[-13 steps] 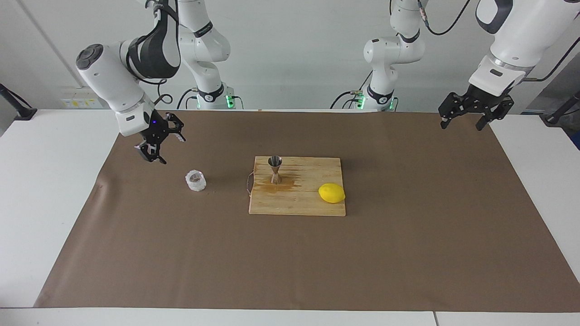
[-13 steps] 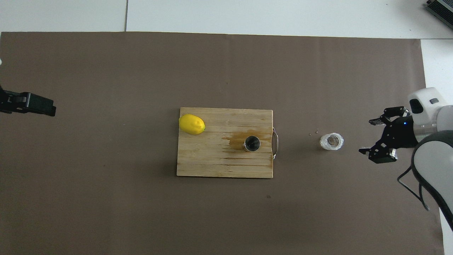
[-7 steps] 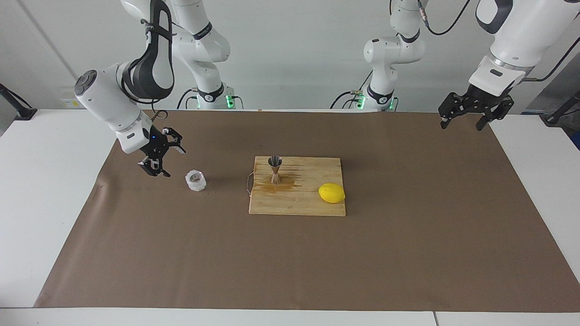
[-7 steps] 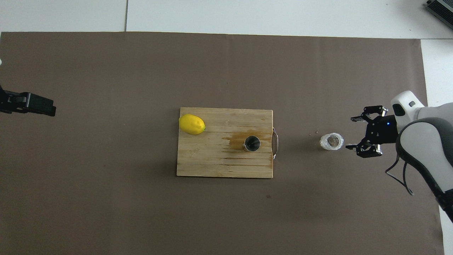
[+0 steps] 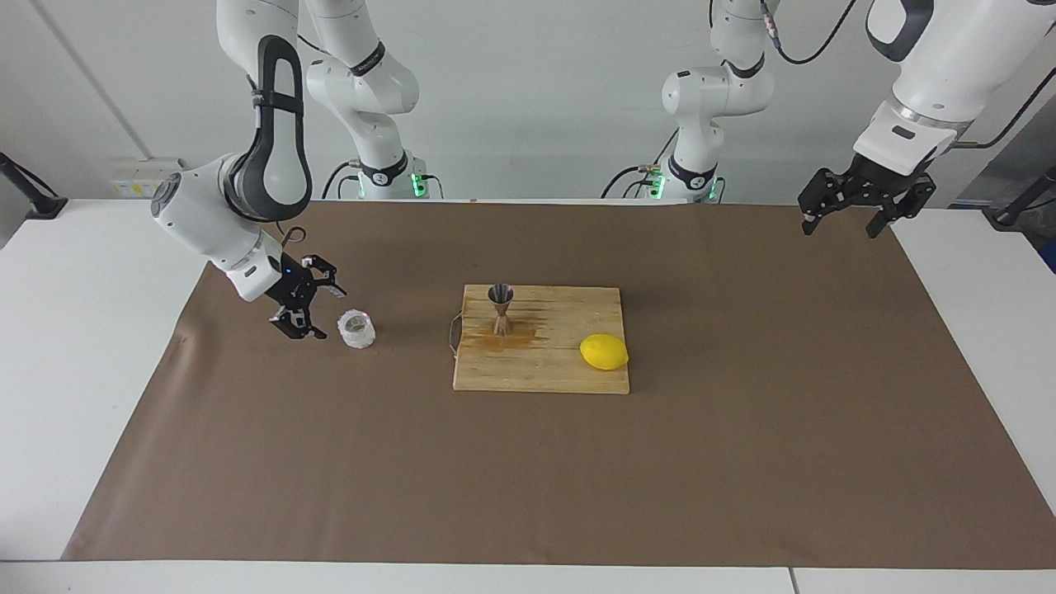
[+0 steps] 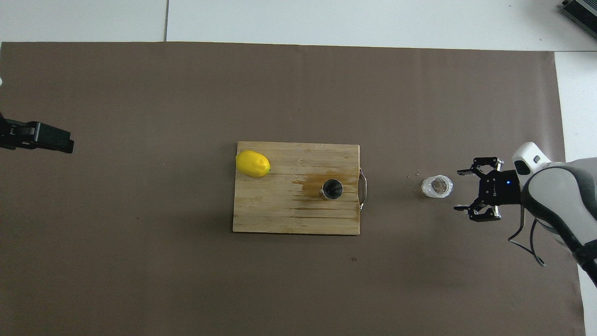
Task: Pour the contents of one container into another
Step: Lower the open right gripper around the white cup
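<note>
A small crinkled translucent plastic cup (image 5: 356,328) (image 6: 437,186) stands on the brown paper, toward the right arm's end of the table. A steel hourglass jigger (image 5: 501,308) (image 6: 332,189) stands upright on the wooden board (image 5: 561,373) (image 6: 280,217), on a wet stain. My right gripper (image 5: 329,313) (image 6: 458,190) is open and low, level with the cup and just beside it. Its jaws face the cup with a small gap and nothing between them. My left gripper (image 5: 840,231) (image 6: 44,139) hangs open over the paper's edge at the left arm's end, waiting.
A yellow lemon (image 5: 603,351) (image 6: 253,164) lies on the board's corner toward the left arm's end. The board's thin metal handle (image 6: 364,189) faces the cup. A few crumbs (image 6: 413,175) lie on the brown paper (image 5: 742,462) between them.
My right gripper has come down and moved in toward the cup, still open. The cup, jigger, lemon and left arm have not moved.
</note>
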`<state>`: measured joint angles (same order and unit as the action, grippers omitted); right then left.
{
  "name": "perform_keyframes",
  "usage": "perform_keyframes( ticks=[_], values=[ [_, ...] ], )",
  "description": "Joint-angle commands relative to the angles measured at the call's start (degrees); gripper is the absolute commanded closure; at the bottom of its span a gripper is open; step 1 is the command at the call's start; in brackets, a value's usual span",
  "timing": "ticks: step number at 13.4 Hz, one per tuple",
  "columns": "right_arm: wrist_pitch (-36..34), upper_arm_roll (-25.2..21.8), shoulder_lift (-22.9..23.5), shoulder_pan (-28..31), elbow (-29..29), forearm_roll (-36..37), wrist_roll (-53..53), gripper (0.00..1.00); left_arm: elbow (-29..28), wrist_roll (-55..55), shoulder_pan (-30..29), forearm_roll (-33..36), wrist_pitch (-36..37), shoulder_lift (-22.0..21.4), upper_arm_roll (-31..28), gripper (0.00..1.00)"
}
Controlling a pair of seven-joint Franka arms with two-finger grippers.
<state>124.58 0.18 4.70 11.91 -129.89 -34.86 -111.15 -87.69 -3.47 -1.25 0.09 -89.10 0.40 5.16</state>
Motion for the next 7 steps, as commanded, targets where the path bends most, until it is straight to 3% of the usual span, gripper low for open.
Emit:
perform_keyframes(
  ticks=[1,7],
  values=[
    [1.80,0.26,0.47,0.66,-1.59,-3.10,-4.07,0.00,-1.52,-0.58,-0.95,-0.97,0.42,-1.63,0.29,0.00],
    [5.41,0.44,5.57,0.39,-1.68,-11.00,-11.98,0.00,-1.52,-0.58,-0.95,-0.97,0.42,-1.54,0.29,0.00]
  ],
)
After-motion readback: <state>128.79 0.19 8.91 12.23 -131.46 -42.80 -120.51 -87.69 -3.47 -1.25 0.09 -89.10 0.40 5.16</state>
